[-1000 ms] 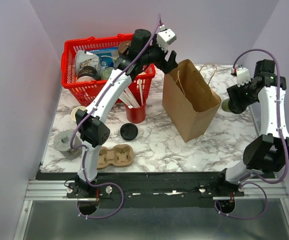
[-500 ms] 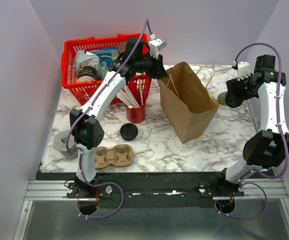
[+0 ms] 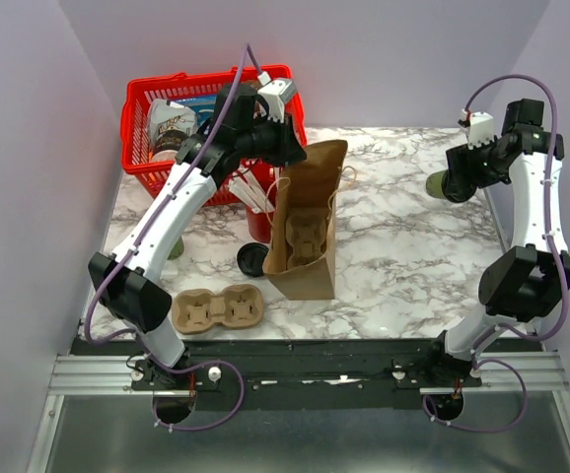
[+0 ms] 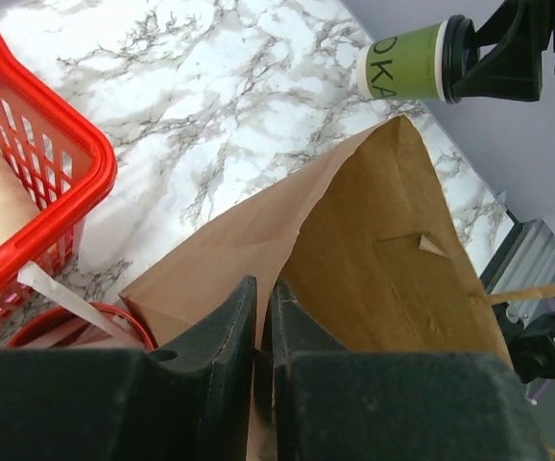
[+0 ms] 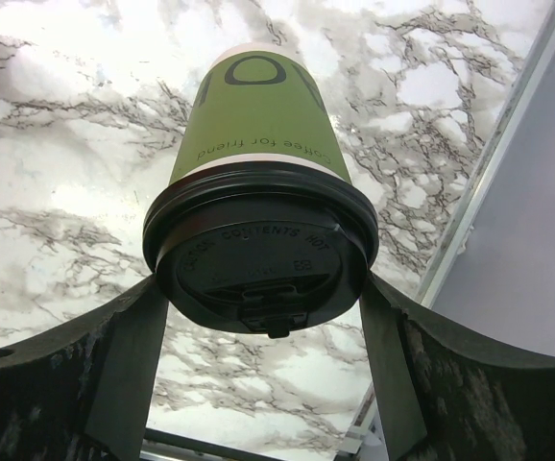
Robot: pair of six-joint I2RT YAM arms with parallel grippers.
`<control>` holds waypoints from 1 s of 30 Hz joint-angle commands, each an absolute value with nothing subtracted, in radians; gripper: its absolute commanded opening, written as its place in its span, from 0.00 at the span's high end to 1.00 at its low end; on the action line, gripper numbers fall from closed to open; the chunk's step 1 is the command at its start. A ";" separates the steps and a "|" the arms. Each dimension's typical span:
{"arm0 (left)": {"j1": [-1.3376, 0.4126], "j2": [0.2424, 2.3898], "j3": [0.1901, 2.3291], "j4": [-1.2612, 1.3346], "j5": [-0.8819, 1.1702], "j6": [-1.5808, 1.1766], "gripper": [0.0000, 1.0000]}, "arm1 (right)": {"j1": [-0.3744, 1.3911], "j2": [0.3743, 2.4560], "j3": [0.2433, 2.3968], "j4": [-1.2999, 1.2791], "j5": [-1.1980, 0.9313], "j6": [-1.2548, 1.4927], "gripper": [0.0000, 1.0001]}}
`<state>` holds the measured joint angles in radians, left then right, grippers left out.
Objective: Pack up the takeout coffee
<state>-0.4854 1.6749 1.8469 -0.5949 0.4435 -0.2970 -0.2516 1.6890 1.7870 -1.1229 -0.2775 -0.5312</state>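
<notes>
- Red plastic forms the one basket at the far left; packets are heaped in it, too crowded to be counted.
- One cardboard cup carrier is laid flat on the marble table near the front edge. A second carrier appears to be lodged in the bag's mouth, though this cannot be made out with certainty.
- One red cup of stirrers and one loose black lid are set just left of the bag.
- The left gripper is pinched almost closed on the top edge of the single brown paper bag.
- Two green takeout cups are seen: one partly behind the left arm, the other with lettering, a pale band beneath the rim and a round black lid. The latter is held off the table at the far right, lying sideways, well apart from the bag.
- The right gripper is clamped across that lid, with one finger pressed against each side.
</notes>
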 commanded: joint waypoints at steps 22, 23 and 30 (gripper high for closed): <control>-0.440 1.565 1.847 -0.798 0.564 -0.085 0.01 | -0.256 1.674 1.824 -1.143 -0.322 -0.529 1.00; -0.437 1.553 1.832 -0.798 0.586 -0.036 0.01 | -0.256 1.675 1.825 -1.146 -0.328 -0.531 0.99; -0.443 1.595 1.969 -0.874 0.822 0.736 0.03 | -0.256 1.680 1.839 -1.184 -0.417 -0.546 0.99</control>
<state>-0.4381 1.5414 1.8587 -0.7879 0.6422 0.2539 -0.2516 1.6939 1.8050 -1.1481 -0.3363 -0.5320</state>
